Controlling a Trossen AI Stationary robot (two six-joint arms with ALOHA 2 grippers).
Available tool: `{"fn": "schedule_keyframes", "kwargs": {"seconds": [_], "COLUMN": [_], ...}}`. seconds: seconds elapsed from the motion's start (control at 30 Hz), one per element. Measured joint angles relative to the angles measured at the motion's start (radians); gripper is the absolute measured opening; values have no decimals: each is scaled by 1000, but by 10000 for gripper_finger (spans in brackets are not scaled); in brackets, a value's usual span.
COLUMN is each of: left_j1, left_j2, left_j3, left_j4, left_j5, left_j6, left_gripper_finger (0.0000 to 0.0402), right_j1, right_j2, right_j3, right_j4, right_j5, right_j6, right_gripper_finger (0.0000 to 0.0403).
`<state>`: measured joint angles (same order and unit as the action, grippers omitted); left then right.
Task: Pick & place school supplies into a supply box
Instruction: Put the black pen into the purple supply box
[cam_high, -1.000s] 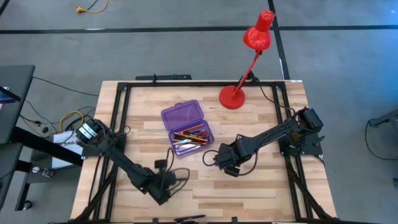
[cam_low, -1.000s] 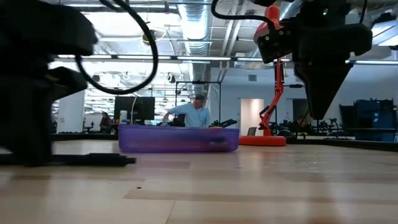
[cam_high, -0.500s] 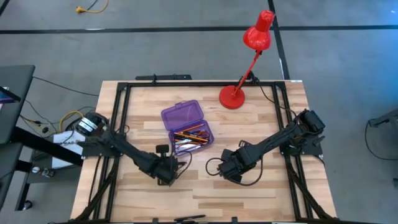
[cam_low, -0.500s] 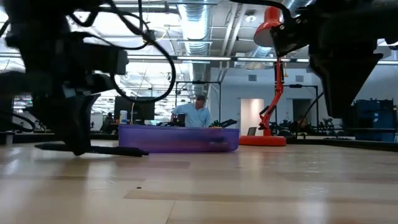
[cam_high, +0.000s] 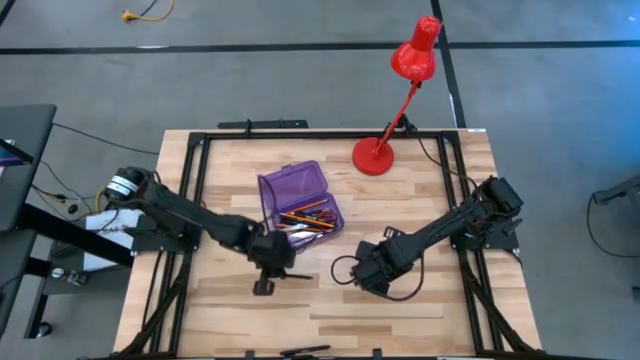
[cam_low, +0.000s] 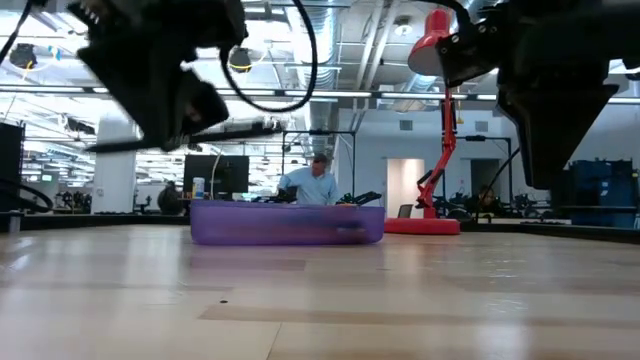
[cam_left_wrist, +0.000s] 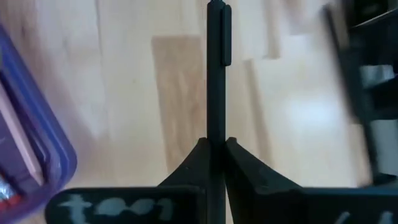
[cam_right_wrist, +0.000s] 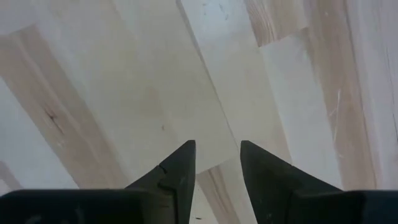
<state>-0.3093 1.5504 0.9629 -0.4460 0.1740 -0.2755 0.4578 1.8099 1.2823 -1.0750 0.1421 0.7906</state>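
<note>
The supply box (cam_high: 300, 203) is a translucent purple case, open, with its lid flat on the table beside the tray. Orange pencils and a red-handled item lie in the tray (cam_high: 308, 220). The box also shows in the low view (cam_low: 285, 222) and at the edge of the left wrist view (cam_left_wrist: 34, 134). My left gripper (cam_high: 272, 260) (cam_left_wrist: 214, 146) hovers just off the box's near side, shut on a slim black pen (cam_left_wrist: 215, 81) (cam_low: 240, 128). My right gripper (cam_high: 365, 275) (cam_right_wrist: 216, 155) is open over bare wood, to the right of the box. My left gripper pinches the black pen between its two fingertips (cam_left_wrist: 200, 155), near the middle of its length. The pen juts out sideways from the fingers, across their line. It is lifted clear of the table and nearly level in the low view.
A red desk lamp stands with its base (cam_high: 374, 156) (cam_low: 425, 226) on the table's far right part, its head leaning beyond the far edge. A black frame (cam_high: 195, 160) runs around the tabletop. Bare wood (cam_high: 330, 310) lies near the near edge. A person shows beyond the table (cam_low: 315, 180).
My left gripper has moved from near the table's near edge toward the box and has risen. The black pen lay on the table half a second ago and now hangs lifted clear in the fingers. My right gripper first shifted a little toward the near edge, then stayed still.
</note>
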Motion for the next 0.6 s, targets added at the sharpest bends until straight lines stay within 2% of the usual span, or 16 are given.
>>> {"fn": "schedule_keyframes", "kwargs": {"seconds": [0.23, 0.3, 0.47, 0.6], "left_j1": [171, 225, 347, 433], "left_j2": [-49, -48, -42, -42], "left_j3": [1, 2, 2, 2], "left_j4": [4, 3, 1, 1], "left_j5": [223, 261, 264, 227], "left_j6": [112, 143, 238, 301], "left_gripper_finger": [7, 7, 7, 7], "right_j1": [13, 17, 28, 34], "right_j2": [0, 0, 0, 0], "right_j3": [0, 0, 0, 0], "right_j4": [40, 57, 72, 85], "right_j5": [15, 15, 16, 17], "right_j6": [61, 75, 125, 155], "right_gripper_finger": [122, 122, 122, 122]}}
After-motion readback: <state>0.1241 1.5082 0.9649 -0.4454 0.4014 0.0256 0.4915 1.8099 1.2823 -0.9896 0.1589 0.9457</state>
